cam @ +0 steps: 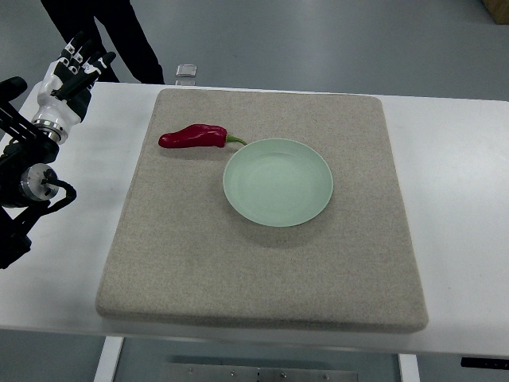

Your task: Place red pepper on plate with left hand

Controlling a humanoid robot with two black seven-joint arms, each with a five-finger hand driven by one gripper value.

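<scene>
Plate: round pale green ceramic plate (pixel 277 181), empty, lies flat near the middle of the mat.
Mat: square beige felt mat (pixel 262 263) under the plate, spread over the counter.
Counter: white flat counter (pixel 453 199) carries the mat, bare strips showing left and right of the plate.
Pepper: long glossy red pepper (pixel 193 137) with a green stem, lies on the mat just up-left of the plate; stem tip reaches the plate rim, touching or just short, cannot tell. Not on the plate.
Left robot hand: white and black fingered left robot hand (pixel 73 70), well left and above the plate, over the counter's far left corner, off the mat. Fingers (pixel 79 49) extended, loosely apart, holding nothing. Well apart from the pepper.
Left arm: black jointed arm (pixel 28 171) comes in from the left edge, left of the plate.
Person: dark trouser legs (pixel 119 32) standing beyond the counter, far up-left of the plate.
Small object: clear squarish item (pixel 186 73) at the counter's far edge, above the pepper; too small to tell what.
</scene>
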